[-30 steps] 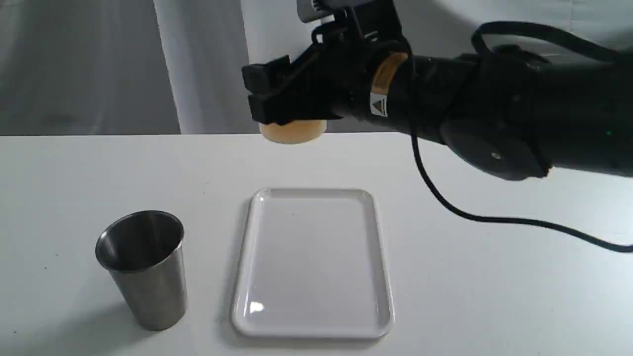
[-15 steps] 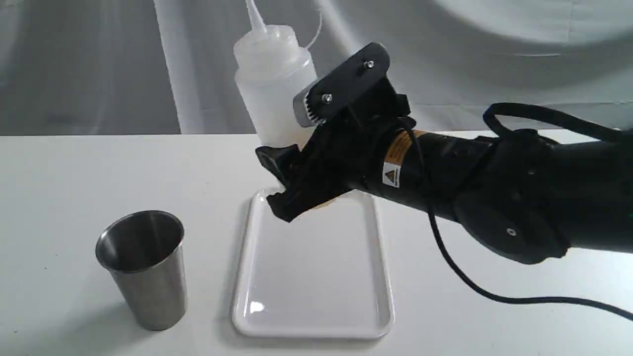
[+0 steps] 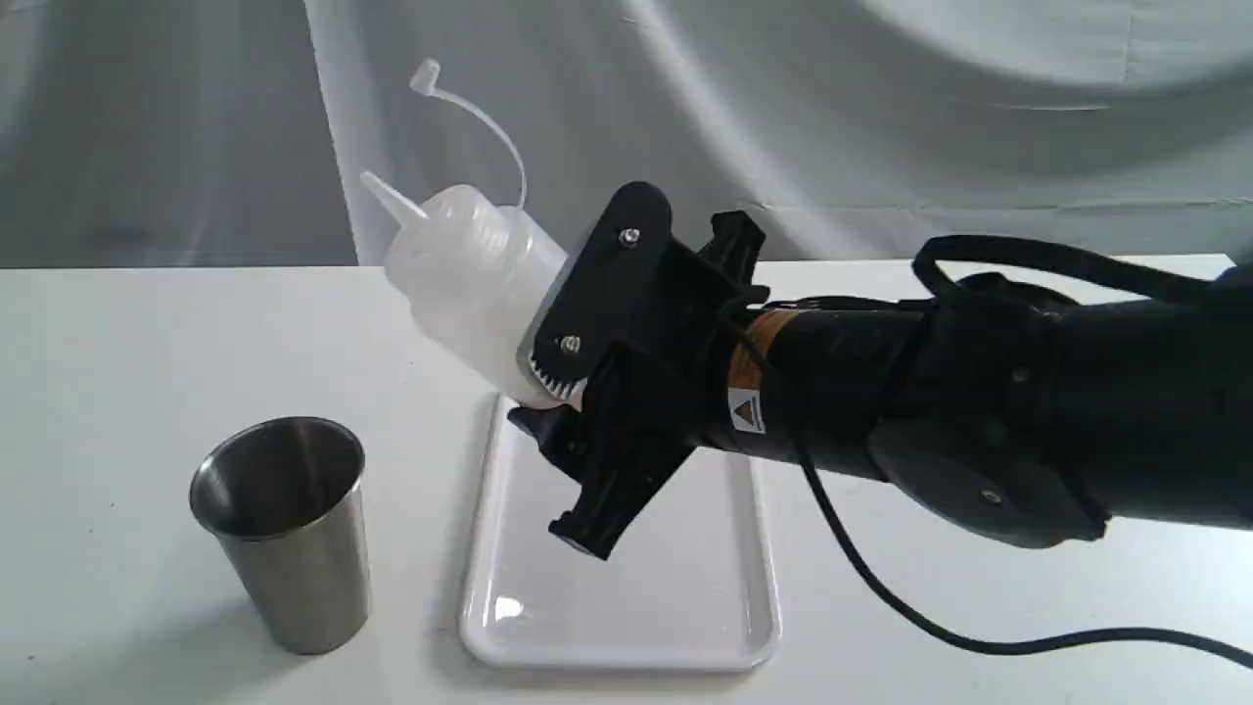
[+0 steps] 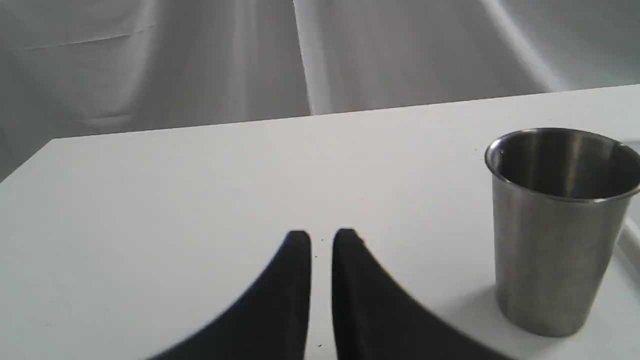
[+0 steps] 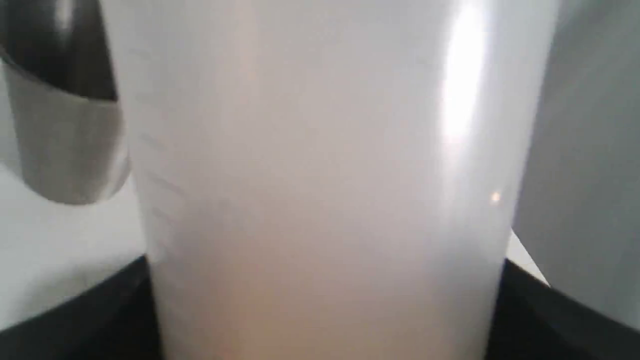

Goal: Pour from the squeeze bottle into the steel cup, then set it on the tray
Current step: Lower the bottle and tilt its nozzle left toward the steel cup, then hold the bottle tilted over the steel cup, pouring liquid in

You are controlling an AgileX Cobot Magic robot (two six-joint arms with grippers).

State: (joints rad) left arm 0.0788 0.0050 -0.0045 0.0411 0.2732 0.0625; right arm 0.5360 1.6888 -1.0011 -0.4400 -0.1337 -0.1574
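The squeeze bottle (image 3: 470, 279) hangs tilted above the tray's far left corner, its nozzle (image 3: 380, 193) pointing up and left, towards the steel cup's side. My right gripper (image 3: 548, 411) is shut on the bottle near its base. The cap strap (image 3: 489, 127) arcs above the bottle. In the right wrist view the bottle (image 5: 325, 175) fills the picture, faintly amber near the fingers (image 5: 75, 320). The steel cup (image 3: 284, 529) stands upright left of the tray (image 3: 626, 607), well below and left of the nozzle. My left gripper (image 4: 322, 239) is shut on nothing, well above the table, left of the cup (image 4: 555, 225).
The right arm's black cable (image 3: 881, 597) trails across the table to the right of the tray. Grey cloth (image 3: 881, 117) hangs behind the table's far edge. The table's left corner (image 4: 52, 142) shows in the left wrist view.
The right arm has come down and rolled, tipping the bottle from upright to leaning left with its nozzle towards the cup's side. Cup and tray have not moved.
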